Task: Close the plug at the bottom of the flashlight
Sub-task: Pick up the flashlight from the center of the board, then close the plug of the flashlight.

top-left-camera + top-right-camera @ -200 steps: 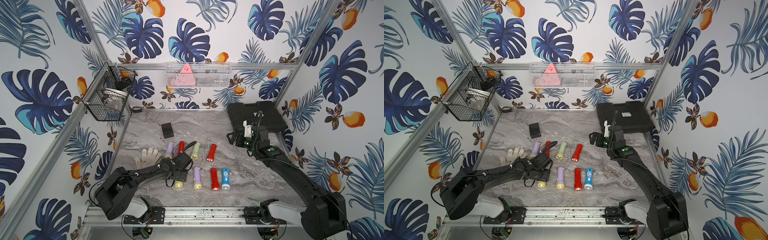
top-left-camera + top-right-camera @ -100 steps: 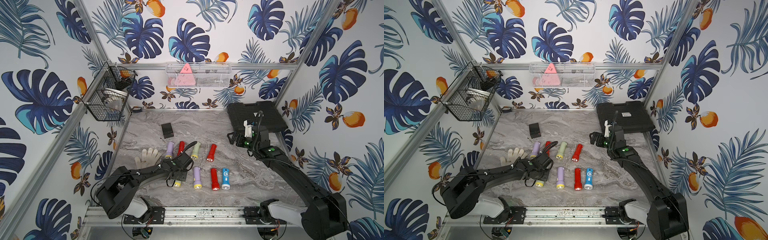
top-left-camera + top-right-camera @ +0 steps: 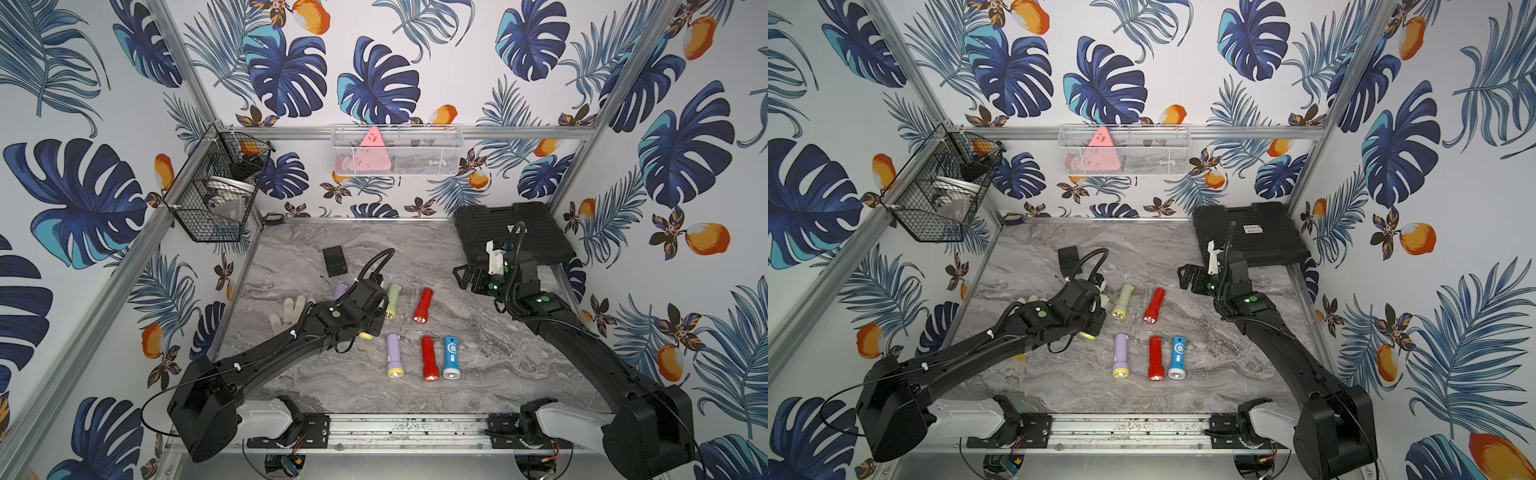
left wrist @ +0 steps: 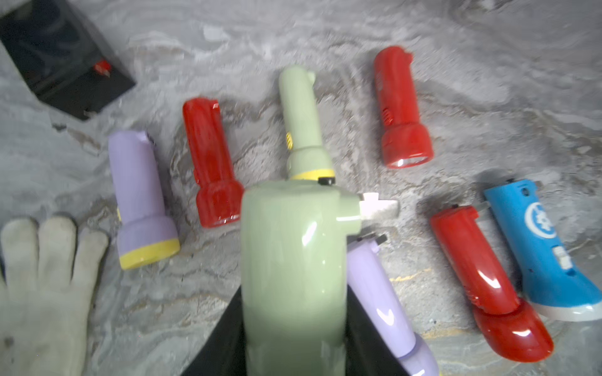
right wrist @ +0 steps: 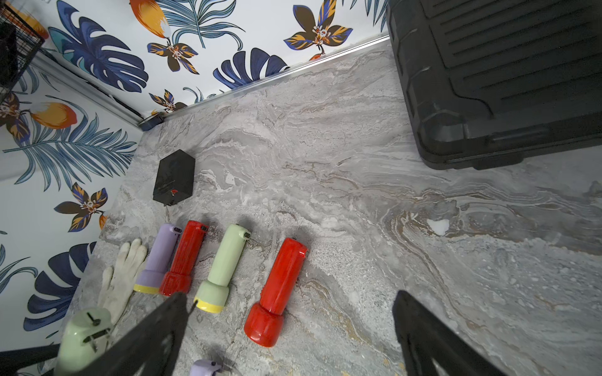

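Black left gripper [image 4: 291, 325] is pinching the pale-green plastic flashlight [image 4: 290, 244] just 9 o'clock of the grey marble tabletop [image 3: 478, 357] centre, its metal plug prongs [image 4: 378, 206] sticking out. At 2 o'clock the right gripper [image 3: 467, 278] is hovering, jaws spread. Best move, I'd say: bringing it across and folding the prongs flat while the left is bracing.

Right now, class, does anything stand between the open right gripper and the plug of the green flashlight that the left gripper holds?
Nothing visible does. The right gripper hangs open above the table; the plug's prongs stick out of the green flashlight in the left gripper. Other flashlights lie flat below that path.
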Controlling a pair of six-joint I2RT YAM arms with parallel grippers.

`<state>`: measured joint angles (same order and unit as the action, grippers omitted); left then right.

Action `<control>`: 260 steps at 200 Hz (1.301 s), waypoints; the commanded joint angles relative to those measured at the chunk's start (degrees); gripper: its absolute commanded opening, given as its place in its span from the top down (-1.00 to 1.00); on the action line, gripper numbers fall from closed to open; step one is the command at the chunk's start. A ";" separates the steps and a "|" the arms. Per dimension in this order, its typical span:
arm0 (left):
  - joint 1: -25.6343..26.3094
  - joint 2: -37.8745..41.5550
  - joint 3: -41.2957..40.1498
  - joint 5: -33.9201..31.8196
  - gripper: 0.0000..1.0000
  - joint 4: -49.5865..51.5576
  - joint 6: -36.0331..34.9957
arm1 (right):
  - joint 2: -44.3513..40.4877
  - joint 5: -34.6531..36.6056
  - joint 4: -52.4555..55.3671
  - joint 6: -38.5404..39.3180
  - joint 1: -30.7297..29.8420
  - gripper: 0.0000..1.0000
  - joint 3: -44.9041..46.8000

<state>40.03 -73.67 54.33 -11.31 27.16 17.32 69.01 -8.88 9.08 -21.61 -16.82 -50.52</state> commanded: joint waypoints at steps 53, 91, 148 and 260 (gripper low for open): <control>-2.46 3.03 -6.03 17.89 1.00 -36.99 -13.06 | -2.40 -7.83 -4.83 1.90 -0.05 -1.00 -0.27; -7.50 3.71 -11.87 29.91 1.00 -51.37 -8.69 | -4.80 -16.07 -5.40 3.60 -0.23 -1.00 -1.74; -13.37 5.08 -21.89 52.48 1.00 -79.93 -7.44 | -5.29 -26.51 -7.54 5.62 -3.88 -1.00 -3.67; -15.79 -1.89 -23.22 66.83 1.00 -97.63 4.03 | -1.24 -39.81 -7.75 10.57 -12.29 -0.80 -10.75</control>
<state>24.34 -75.07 30.94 52.58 -64.27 19.27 66.63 -44.73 2.02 -13.28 -28.60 -59.68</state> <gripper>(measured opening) 0.394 0.907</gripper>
